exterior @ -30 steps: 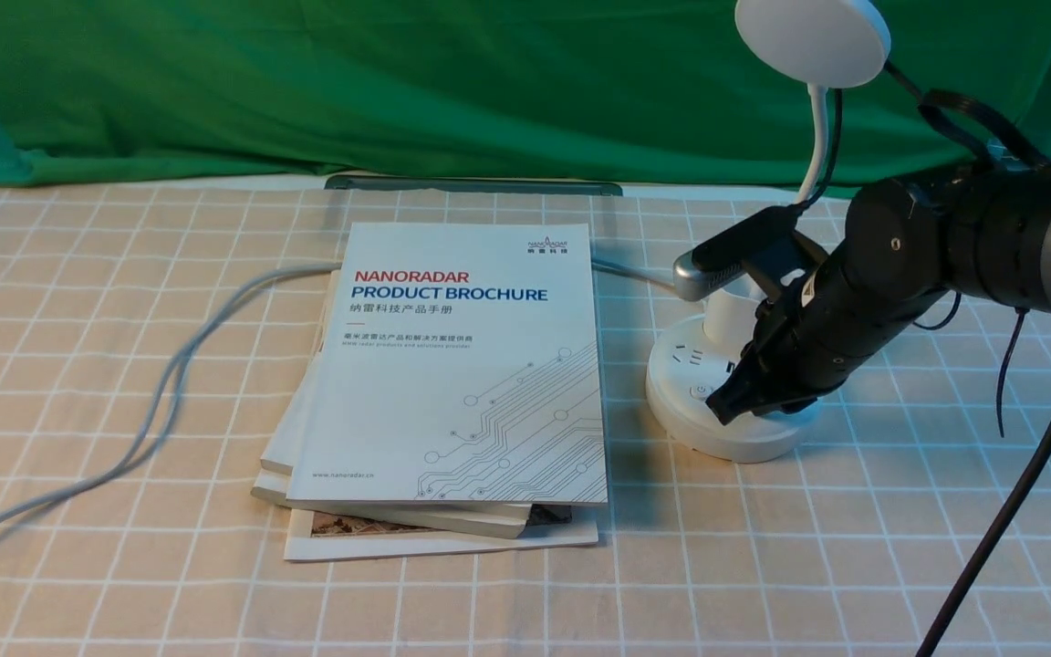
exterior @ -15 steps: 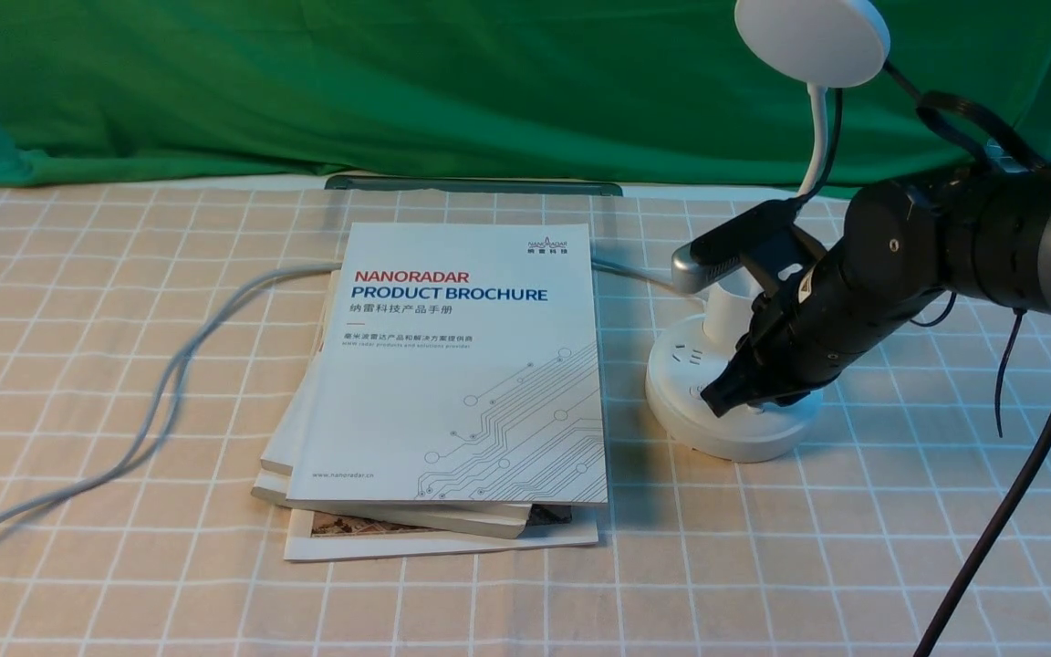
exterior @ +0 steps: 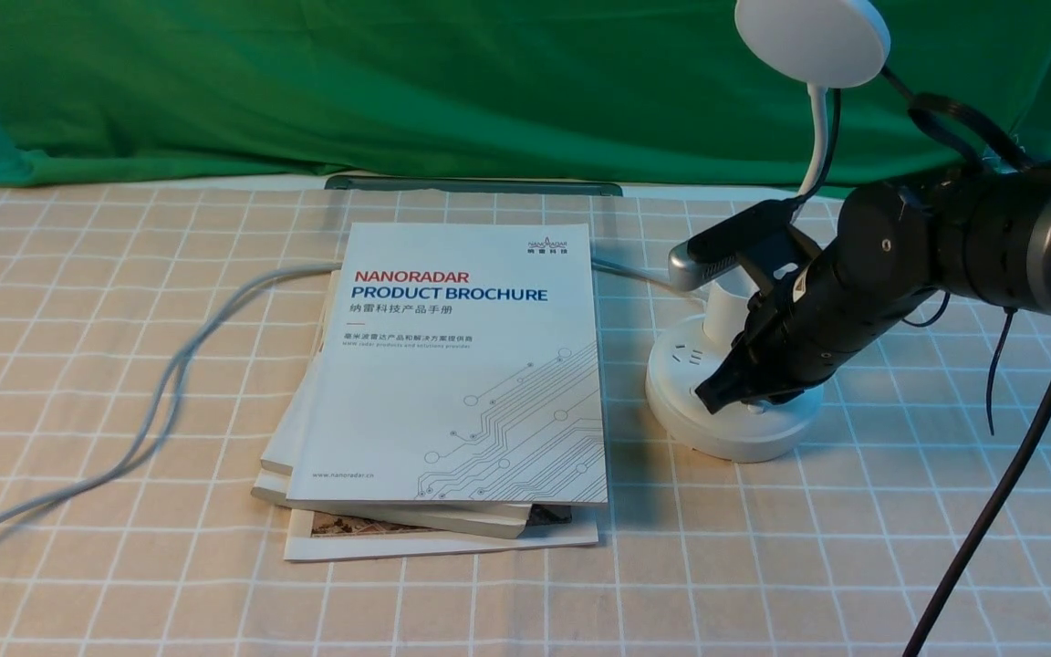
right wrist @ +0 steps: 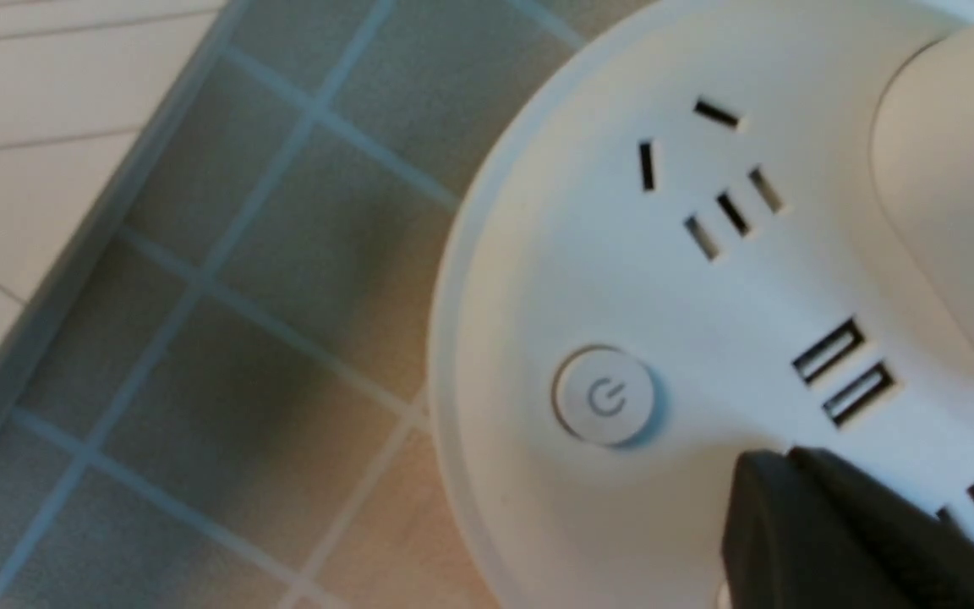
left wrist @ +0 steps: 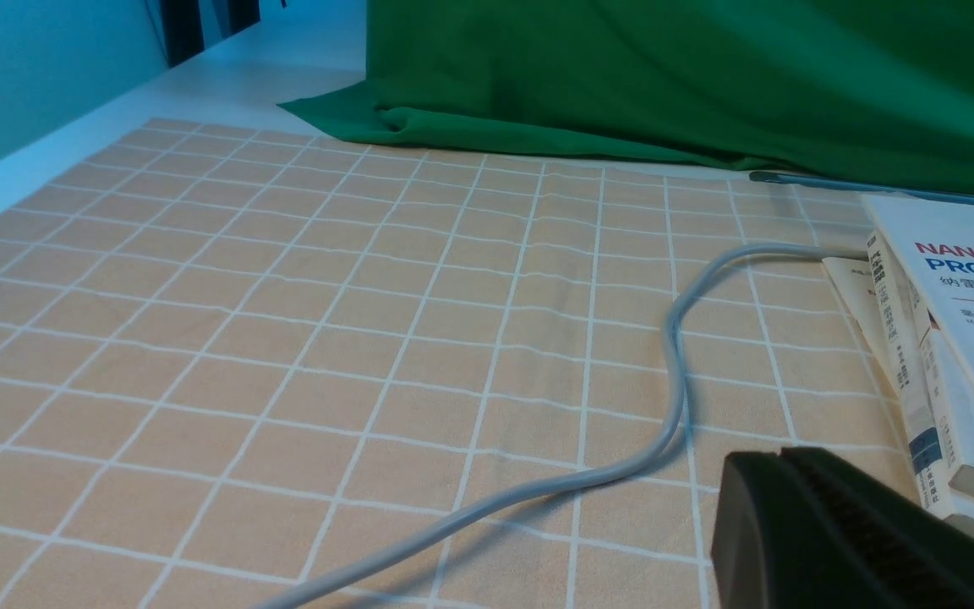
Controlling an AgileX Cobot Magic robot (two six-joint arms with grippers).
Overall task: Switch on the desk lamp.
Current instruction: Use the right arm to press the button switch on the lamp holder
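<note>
The white desk lamp stands at the right of the table, its disc head [exterior: 813, 41] raised on a thin gooseneck above the round base [exterior: 717, 438]. My right gripper [exterior: 706, 400] is shut with nothing in it, its tip low over the front of that base. In the right wrist view the shut tip [right wrist: 783, 463] sits just beside the round power button [right wrist: 605, 396], near the USB ports [right wrist: 844, 370] on the base [right wrist: 571, 211]; I cannot tell whether it touches the base. My left gripper [left wrist: 779, 458] shows only in the left wrist view, shut and empty, above the cloth.
A stack of brochures [exterior: 452, 383] lies just left of the lamp base. A grey cable [exterior: 170, 383] runs from under the stack to the left edge. Green cloth [exterior: 489, 91] hangs behind. A black cable [exterior: 991, 529] slants down from the right arm.
My right gripper has crept a little to the left over the lamp base, nearer the power button. It stayed shut. Nothing else moved.
</note>
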